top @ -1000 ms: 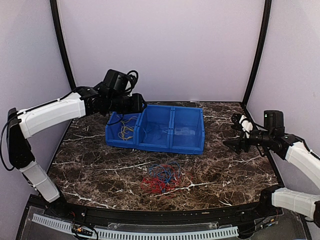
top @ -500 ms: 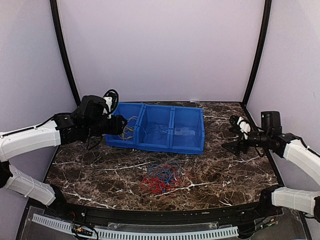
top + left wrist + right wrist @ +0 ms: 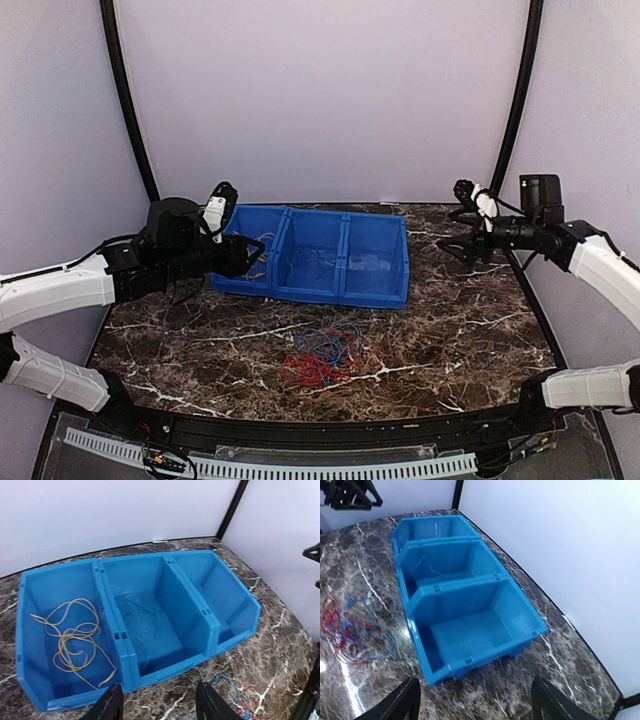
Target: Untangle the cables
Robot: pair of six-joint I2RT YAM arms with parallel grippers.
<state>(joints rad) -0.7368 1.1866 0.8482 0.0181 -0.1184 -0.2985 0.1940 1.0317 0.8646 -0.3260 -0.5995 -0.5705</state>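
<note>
A tangle of red and blue cables (image 3: 322, 356) lies on the marble table in front of the blue bin (image 3: 340, 291). It also shows at the bottom right of the left wrist view (image 3: 246, 700) and at the left of the right wrist view (image 3: 346, 630). Yellow cables (image 3: 75, 642) lie loose in the bin's left compartment. A thin blue cable (image 3: 136, 614) lies in the middle compartment. My left gripper (image 3: 246, 256) hovers by the bin's left end, open and empty (image 3: 160, 704). My right gripper (image 3: 458, 246) hangs above the table right of the bin, open and empty (image 3: 477, 702).
The bin's right compartment (image 3: 470, 630) holds nothing. Black frame posts (image 3: 515, 100) rise at the back corners against purple walls. A black curved rail (image 3: 320, 425) runs along the table's near edge.
My left arm has pulled back and down from over the bin's left compartment to its left end, jaws widening. My right arm has lifted and moved toward the back.
</note>
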